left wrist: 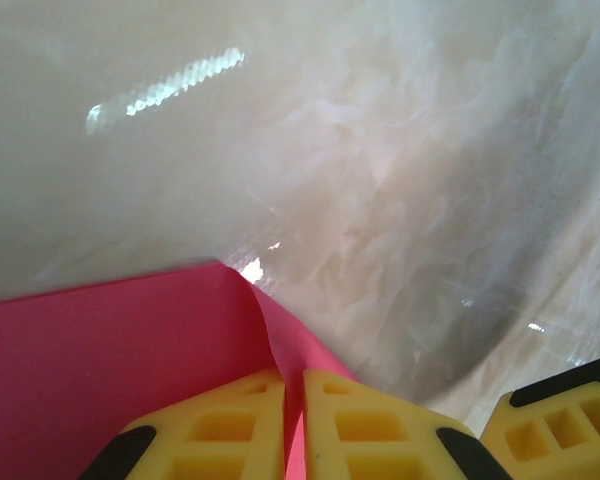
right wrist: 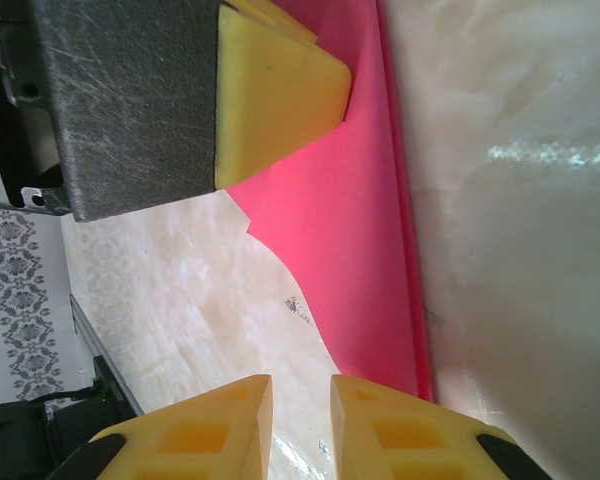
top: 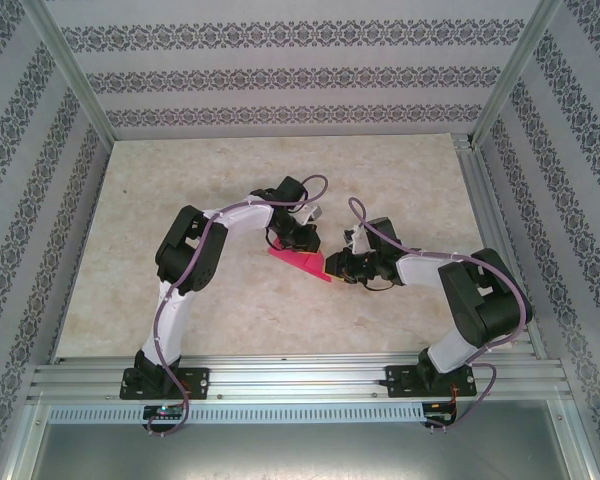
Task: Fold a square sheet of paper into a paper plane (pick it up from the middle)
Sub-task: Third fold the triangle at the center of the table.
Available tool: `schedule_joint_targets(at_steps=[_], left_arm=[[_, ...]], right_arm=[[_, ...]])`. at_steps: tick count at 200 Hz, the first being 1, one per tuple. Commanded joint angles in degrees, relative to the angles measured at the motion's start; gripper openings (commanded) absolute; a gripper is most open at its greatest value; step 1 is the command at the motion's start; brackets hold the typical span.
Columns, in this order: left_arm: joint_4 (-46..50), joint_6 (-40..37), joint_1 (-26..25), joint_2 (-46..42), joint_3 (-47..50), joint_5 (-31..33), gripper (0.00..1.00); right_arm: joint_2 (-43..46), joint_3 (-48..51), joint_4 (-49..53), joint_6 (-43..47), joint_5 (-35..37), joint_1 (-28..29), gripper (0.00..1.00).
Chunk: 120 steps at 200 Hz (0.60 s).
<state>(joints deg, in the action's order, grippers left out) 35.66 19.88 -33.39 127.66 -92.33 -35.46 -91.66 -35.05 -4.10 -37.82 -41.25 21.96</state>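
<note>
Sheet position: The square sheet of paper [top: 300, 263] lies on the table [top: 180, 190] at the centre of the top view, between my two grippers. It is partly folded into a narrower shape.
Sheet long axis: In the top view it runs from upper left to lower right. In the right wrist view its straight folded edge runs top to bottom, right of centre.
Left jaws: My left gripper [left wrist: 293, 425] is closed to a slit on a raised fold of the sheet. Pink shows inside the slit at the bottom of the left wrist view.
Right jaws: My right gripper [right wrist: 300, 425] stands narrow, with bare table in the gap and nothing held.
Governing relation: In the right wrist view the sheet lies above and to the right of my right jaws. Its lower tip is just beside my right-hand finger [right wrist: 410, 435]; I cannot tell whether they touch.
Nearer arm: The left, which grips the sheet. The right is just beside the sheet's lower-right end.
Judgement: To take the folded edge, my right jaws would need to shift sideways toward it while the left holds.
Count: One sheet, two grippers, one table.
</note>
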Motion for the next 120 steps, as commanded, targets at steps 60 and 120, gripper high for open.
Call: schedule_joint_targets(at_steps=[60,120], left_arm=[[4.94,-4.51,1.31,1.54,-3.99,0.64,0.13],[5.47,-5.20,1.36,2.63,-4.04,0.56,0.13]], right_arm=[[-1.13,-2.06,-0.38,0.65,-2.28,-0.78,0.23],[-1.52,-2.72,-0.30,0.65,-1.94,-0.77,0.23]])
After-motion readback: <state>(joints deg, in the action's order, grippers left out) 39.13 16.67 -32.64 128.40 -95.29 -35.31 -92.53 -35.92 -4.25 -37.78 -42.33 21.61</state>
